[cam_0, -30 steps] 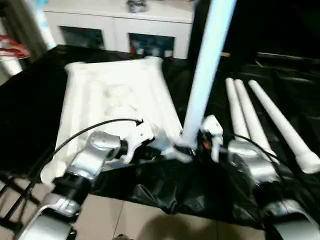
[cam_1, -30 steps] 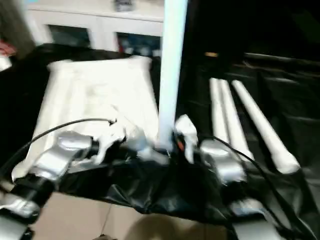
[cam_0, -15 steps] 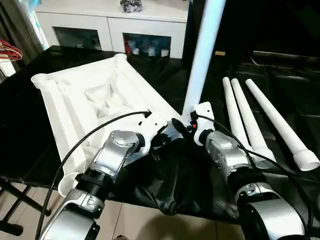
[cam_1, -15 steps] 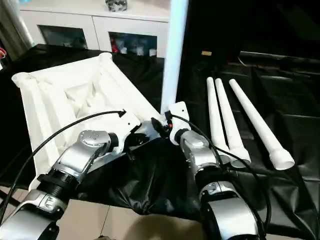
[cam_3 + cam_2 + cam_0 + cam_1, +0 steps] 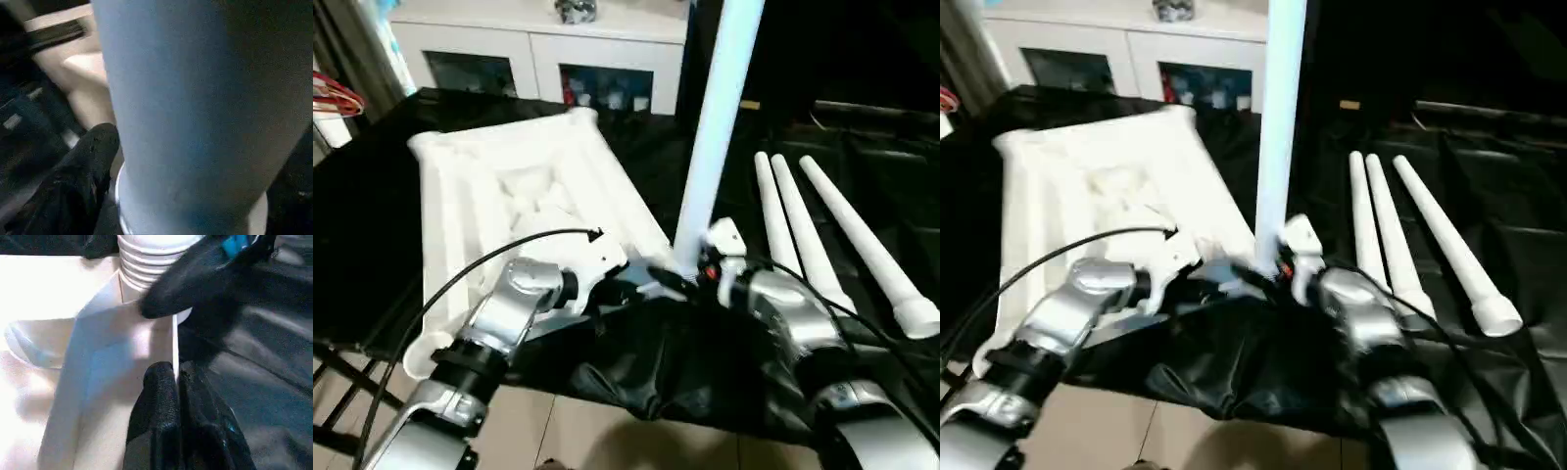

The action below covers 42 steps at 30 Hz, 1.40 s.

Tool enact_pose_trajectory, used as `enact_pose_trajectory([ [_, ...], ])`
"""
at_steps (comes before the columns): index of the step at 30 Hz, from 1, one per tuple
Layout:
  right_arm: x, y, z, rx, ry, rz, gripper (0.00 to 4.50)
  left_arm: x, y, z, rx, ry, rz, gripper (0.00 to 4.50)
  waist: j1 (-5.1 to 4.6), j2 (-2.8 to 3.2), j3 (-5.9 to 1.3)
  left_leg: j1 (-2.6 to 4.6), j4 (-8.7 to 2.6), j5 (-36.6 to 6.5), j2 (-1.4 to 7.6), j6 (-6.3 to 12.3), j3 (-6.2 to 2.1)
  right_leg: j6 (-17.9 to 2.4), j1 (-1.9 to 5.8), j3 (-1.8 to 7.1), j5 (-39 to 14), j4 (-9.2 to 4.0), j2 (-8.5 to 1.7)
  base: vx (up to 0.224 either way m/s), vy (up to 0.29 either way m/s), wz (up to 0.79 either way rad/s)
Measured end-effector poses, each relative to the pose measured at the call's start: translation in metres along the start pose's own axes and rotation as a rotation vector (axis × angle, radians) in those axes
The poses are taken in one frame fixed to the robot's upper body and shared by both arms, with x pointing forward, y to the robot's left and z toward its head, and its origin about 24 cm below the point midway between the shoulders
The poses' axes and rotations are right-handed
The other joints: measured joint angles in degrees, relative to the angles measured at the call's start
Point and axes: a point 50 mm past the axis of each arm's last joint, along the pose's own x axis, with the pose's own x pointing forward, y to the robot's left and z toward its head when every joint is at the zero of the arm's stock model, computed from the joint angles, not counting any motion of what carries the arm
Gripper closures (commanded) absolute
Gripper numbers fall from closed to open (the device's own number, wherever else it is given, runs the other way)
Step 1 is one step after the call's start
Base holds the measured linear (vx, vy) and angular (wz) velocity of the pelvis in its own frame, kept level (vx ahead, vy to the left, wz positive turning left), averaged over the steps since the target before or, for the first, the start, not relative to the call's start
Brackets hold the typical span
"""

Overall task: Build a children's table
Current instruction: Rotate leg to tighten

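Nearest, the left gripper [image 5: 177, 382] is seen pressed shut, its fingertips pinching the thin edge of the white tabletop [image 5: 499, 211] at the near corner. Just beside it the right gripper [image 5: 690, 277] is at the foot of an upright leg [image 5: 717, 127]; one black finger [image 5: 83, 171] is seen beside the tube, but whether the leg is clasped cannot be told. The leg's long axis stands nearly vertical, its ribbed lower end set in the corner socket. The tabletop lies underside up on the black-draped surface [image 5: 372, 225], its long axis running away from the robot. To the right, three loose legs [image 5: 803, 230] lie side by side, pointing away. A white cabinet [image 5: 538, 49] stands beyond. Compared with half a second ago, the tabletop is seen turned squarer to the robot.
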Motion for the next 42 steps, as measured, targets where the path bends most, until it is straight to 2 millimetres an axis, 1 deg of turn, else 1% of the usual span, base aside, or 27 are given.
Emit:
enact_pose_trajectory([
  [6,-0.014,0.009,0.001,-0.020,0.056,0.168,0.79,-0.006,-0.003,-0.004,0.029,0.010,-0.099,4.50,0.68,0.02,0.01,-0.03,0.06,0.0,0.01,0.01,0.00,0.0,0.04,0.00,0.0,-0.01,-0.01,0.000,0.000,0.00],
  [9,-0.021,0.013,0.002,-0.014,0.080,0.232,1.11,-0.008,-0.005,-0.005,0.041,0.009,-0.146,4.50,1.10,0.02,0.01,-0.01,0.05,0.0,0.02,0.01,0.00,0.0,0.04,0.00,0.0,-0.01,-0.01,0.000,0.000,0.00],
  [13,-0.021,0.015,0.002,0.005,0.084,0.258,1.51,-0.009,-0.006,-0.006,0.044,0.013,-0.175,4.50,1.22,0.03,0.00,-0.01,0.06,0.0,0.03,0.00,0.00,0.0,0.03,0.00,0.0,-0.01,0.00,0.000,0.000,0.00],
  [14,-0.021,0.015,0.002,0.006,0.085,0.258,1.51,-0.009,-0.006,-0.006,0.044,0.013,-0.177,4.50,1.21,0.03,0.00,-0.01,0.06,0.0,0.03,0.00,0.00,0.0,0.03,0.00,0.0,0.00,0.00,0.000,0.000,0.00],
  [16,-0.021,0.015,0.002,0.006,0.085,0.258,1.66,-0.009,-0.006,-0.006,0.046,0.013,-0.178,4.50,1.24,0.03,0.00,-0.01,0.06,0.0,0.03,0.00,0.00,0.0,0.03,0.00,0.0,0.00,-0.01,0.000,0.000,0.00],
  [20,-0.021,0.016,0.002,0.010,0.085,0.250,1.71,-0.009,-0.006,-0.006,0.044,0.012,-0.176,4.50,1.24,0.03,0.00,0.00,0.05,0.0,0.03,0.00,0.00,0.0,0.03,0.00,0.0,0.00,0.00,0.000,0.000,0.00],
  [22,-0.015,0.012,-0.001,0.013,0.070,0.160,1.72,-0.006,-0.002,-0.007,0.033,0.007,-0.117,4.50,1.00,-0.02,-0.06,0.10,0.05,0.0,0.03,-0.01,0.00,0.0,0.09,0.01,0.0,0.03,-0.01,0.000,0.000,0.00],
  [23,-0.011,0.009,-0.001,0.019,0.057,0.100,1.73,-0.005,0.000,-0.007,0.027,0.004,-0.078,4.50,0.72,-0.01,-0.08,0.14,0.07,0.0,0.02,-0.01,0.00,0.0,0.12,0.01,0.1,0.03,-0.01,0.000,0.000,0.00],
  [24,-0.005,0.004,0.000,0.020,0.049,0.022,1.73,-0.002,0.003,-0.006,0.020,-0.002,-0.029,4.50,0.15,-0.01,-0.08,0.15,0.07,0.0,-0.01,-0.01,0.01,0.0,0.11,0.05,0.2,0.03,-0.01,0.000,0.000,0.00],
  [25,-0.001,0.001,0.000,0.028,0.044,-0.034,1.73,0.000,0.005,-0.004,0.016,-0.003,0.003,4.50,-0.17,-0.01,-0.08,0.16,0.08,0.0,-0.02,-0.02,0.00,0.0,0.11,0.06,0.2,0.03,-0.01,0.000,0.000,0.00],
  [29,0.016,-0.011,0.002,0.072,0.032,-0.265,1.75,0.013,0.011,0.002,-0.013,-0.006,0.133,4.50,-0.95,0.01,-0.09,0.25,0.03,0.0,-0.02,-0.03,0.00,0.0,0.09,0.05,0.3,0.03,-0.01,0.000,0.000,0.00],
  [32,0.023,-0.015,0.004,0.103,0.023,-0.374,1.76,0.021,0.011,0.006,-0.030,-0.010,0.195,4.50,-1.16,0.07,-0.12,0.23,-0.01,0.0,-0.02,-0.03,0.00,0.0,0.08,0.06,0.4,0.03,-0.01,0.000,0.000,0.00],
  [34,0.032,-0.017,0.007,0.145,0.005,-0.460,1.76,0.025,0.012,0.009,-0.046,-0.012,0.249,4.50,-1.34,0.10,-0.14,0.21,-0.01,0.0,-0.02,-0.03,0.00,0.0,0.07,0.06,0.3,0.01,-0.01,0.000,0.000,0.00],
  [36,0.036,-0.020,0.009,0.150,0.005,-0.526,1.76,0.031,0.012,0.014,-0.052,-0.014,0.280,4.50,-1.52,0.09,-0.13,0.11,0.00,0.0,-0.03,-0.03,0.00,0.0,0.03,0.06,0.3,-0.06,-0.01,0.000,0.000,0.00],
  [37,0.036,-0.021,0.009,0.147,0.004,-0.543,1.41,0.033,0.012,0.015,-0.057,-0.020,0.290,4.50,-1.56,0.10,-0.14,0.10,0.00,0.0,-0.04,-0.03,0.00,0.0,0.03,0.07,0.3,-0.12,-0.01,0.000,0.000,0.00],
  [38,0.037,-0.022,0.009,0.145,0.000,-0.545,1.41,0.033,0.012,0.015,-0.058,-0.020,0.293,4.50,-1.56,0.12,-0.15,0.08,-0.01,0.0,-0.04,-0.03,0.00,0.0,0.03,0.07,0.3,-0.15,-0.01,0.000,0.000,0.00],
  [39,0.037,-0.022,0.009,0.147,-0.003,-0.546,1.06,0.033,0.012,0.015,-0.057,-0.021,0.295,4.50,-1.55,0.16,-0.18,0.07,-0.01,0.0,-0.04,-0.03,0.00,0.1,0.04,0.07,0.3,-0.18,-0.01,0.000,0.000,0.00],
  [41,0.037,-0.021,0.009,0.146,-0.009,-0.537,1.04,0.033,0.012,0.015,-0.057,-0.022,0.293,4.50,-1.53,0.20,-0.20,0.04,-0.01,0.0,-0.05,-0.02,0.01,0.1,0.04,0.07,0.3,-0.24,-0.01,0.000,0.000,0.00],
  [42,0.037,-0.021,0.009,0.143,-0.013,-0.528,0.85,0.033,0.012,0.015,-0.057,-0.022,0.293,4.50,-1.56,0.20,-0.20,0.04,-0.01,0.0,-0.05,-0.02,0.01,0.1,0.04,0.07,0.3,-0.25,-0.01,0.000,0.000,0.00],
])
